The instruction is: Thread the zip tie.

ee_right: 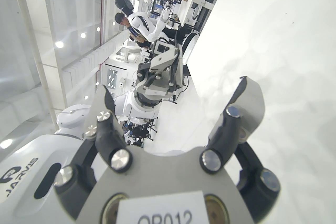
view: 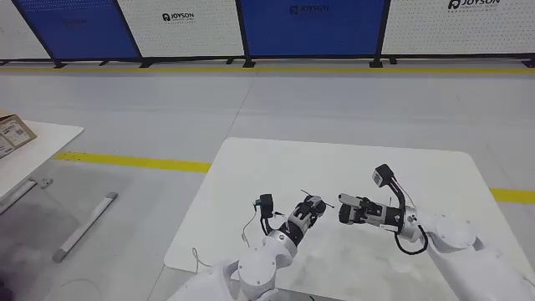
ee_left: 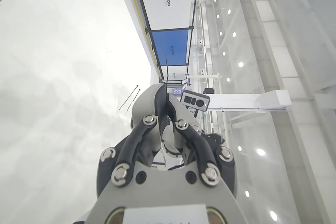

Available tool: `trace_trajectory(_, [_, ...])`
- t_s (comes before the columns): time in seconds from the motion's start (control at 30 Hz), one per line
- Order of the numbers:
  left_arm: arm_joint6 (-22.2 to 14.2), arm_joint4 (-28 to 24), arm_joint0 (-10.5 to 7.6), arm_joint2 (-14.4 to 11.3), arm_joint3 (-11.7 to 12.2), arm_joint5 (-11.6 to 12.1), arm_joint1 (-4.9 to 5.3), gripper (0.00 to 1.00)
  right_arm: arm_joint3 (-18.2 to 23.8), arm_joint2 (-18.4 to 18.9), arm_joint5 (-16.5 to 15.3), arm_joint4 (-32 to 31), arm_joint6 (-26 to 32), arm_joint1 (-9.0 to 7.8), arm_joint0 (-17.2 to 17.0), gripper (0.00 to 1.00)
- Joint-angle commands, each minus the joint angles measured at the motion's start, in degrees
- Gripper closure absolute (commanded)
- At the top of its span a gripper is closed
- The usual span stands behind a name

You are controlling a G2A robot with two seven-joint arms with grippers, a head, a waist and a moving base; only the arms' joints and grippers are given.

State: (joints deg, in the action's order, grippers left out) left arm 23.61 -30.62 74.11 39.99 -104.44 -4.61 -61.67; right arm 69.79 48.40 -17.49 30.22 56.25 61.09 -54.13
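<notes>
While pinch-tight in the left tool, zip tie tip beyond it (right tool spread).

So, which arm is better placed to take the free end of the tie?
Right, probably. The right claw is open and empty, facing the left claw, which is shut on the tie, with one end sticking out.

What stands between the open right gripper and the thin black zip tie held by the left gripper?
Nothing visible does. The right gripper faces the left gripper across an open gap above the white table, and the thin black zip tie sticks out past the left one's shut fingertips.
</notes>
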Motion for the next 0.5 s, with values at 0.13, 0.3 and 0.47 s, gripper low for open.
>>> trace_trajectory(0.13, [0.0, 0.0, 0.01, 0.0, 0.0, 0.0, 0.0, 1.0, 0.0, 0.0, -0.1, 0.0, 0.0, -0.02, 0.0, 0.0])
trace_trajectory(0.3, [-0.4, 0.2, 0.28, 0.7, 0.9, 0.3, -0.35, 1.0, 1.7, 0.1, 0.0, -0.8, 0.7, 0.05, -1.1, 0.0])
trace_trajectory(0.47, [-0.4, 1.8, 0.61, 1.1, 1.2, 0.8, -0.92, 1.0, 1.7, 0.5, 1.4, -2.8, -0.2, 0.23, -1.0, 0.72])
